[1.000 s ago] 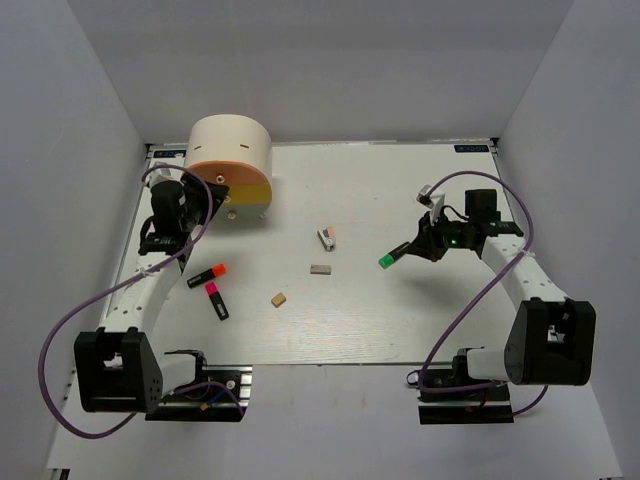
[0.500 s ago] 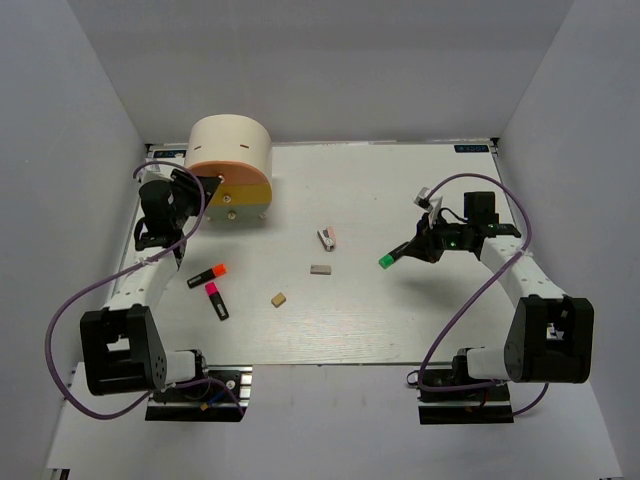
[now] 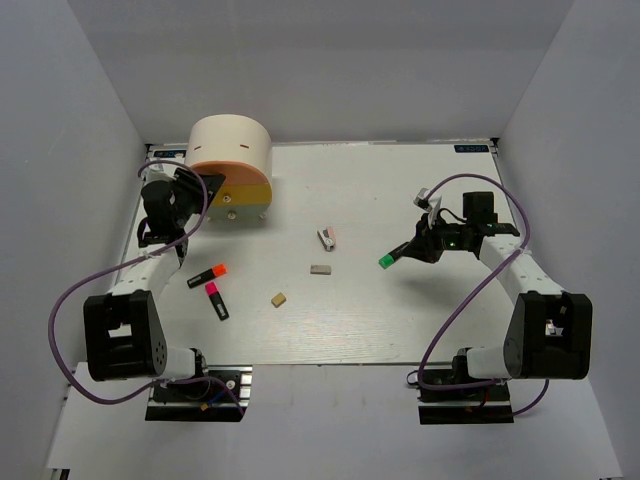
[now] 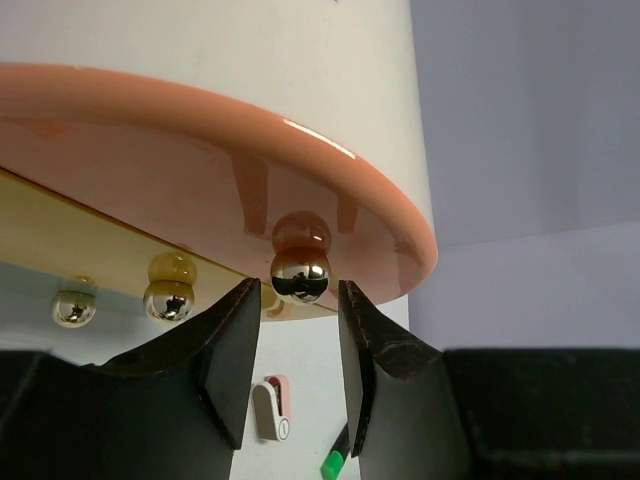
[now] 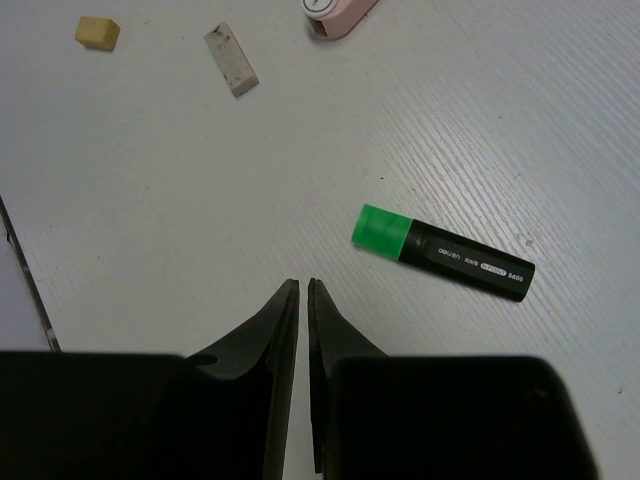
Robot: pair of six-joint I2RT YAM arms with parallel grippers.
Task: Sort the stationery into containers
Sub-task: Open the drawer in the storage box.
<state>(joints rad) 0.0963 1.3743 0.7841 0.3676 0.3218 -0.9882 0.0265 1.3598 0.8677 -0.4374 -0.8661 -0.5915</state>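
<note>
At the far-left corner of the surface the left tool stands released, jaws flanking the knob of the orange drawer in the cream cabinet. Opening that drawer looks to be the step in hand. Next, clench the knob and pull straight out. The orange-capped marker and pink-capped marker lie near the left edge. Toward the right edge the right tool is clenched on nothing, with the green-capped marker lying just beside it.

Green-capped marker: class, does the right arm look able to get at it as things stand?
Probably yes. The green-capped marker lies flat on the table close beside the right end effector, nothing between them. Its jaws are shut and empty, so they must open first.
</note>
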